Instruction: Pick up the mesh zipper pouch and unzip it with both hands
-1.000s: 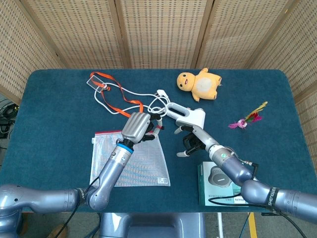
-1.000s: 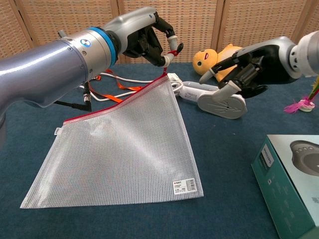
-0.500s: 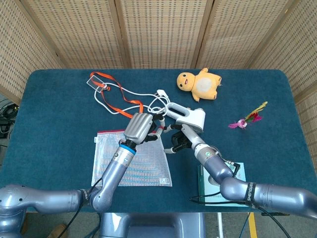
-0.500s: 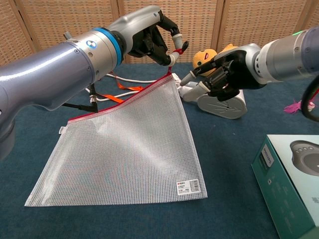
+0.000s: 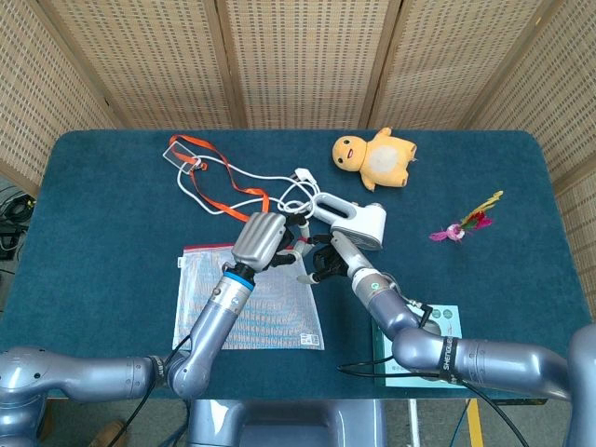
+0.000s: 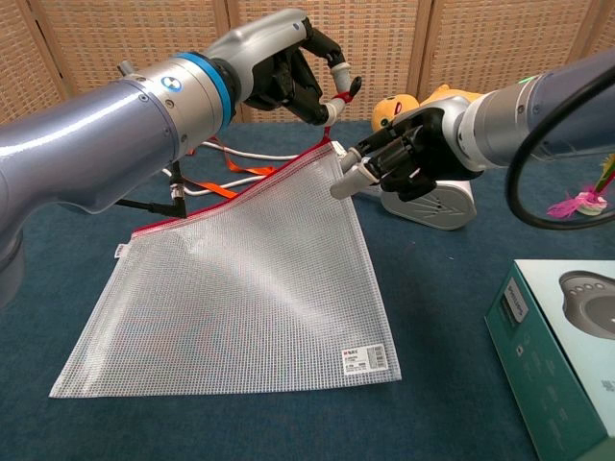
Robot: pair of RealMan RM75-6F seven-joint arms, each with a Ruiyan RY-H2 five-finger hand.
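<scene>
Chest view: the desk [image 6: 452, 288] is covered in blue. The mesh zipper pouch [image 6: 240, 279] is lifted at its corner by the left robot hand [image 6: 298, 77]; the right robot hand [image 6: 399, 158], empty with fingers parted, is reaching beside it, before a white handheld device [image 6: 432, 202] and tangled cables [image 5: 247, 182].

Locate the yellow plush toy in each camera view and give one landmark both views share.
Head view: the yellow plush toy lies near the table's far edge, right of centre, beyond the white handheld device.
Chest view: the toy shows only partly, at mid-right, behind the right hand.
Shared landmark: the white handheld device, lying just in front of the toy in both views.
</scene>
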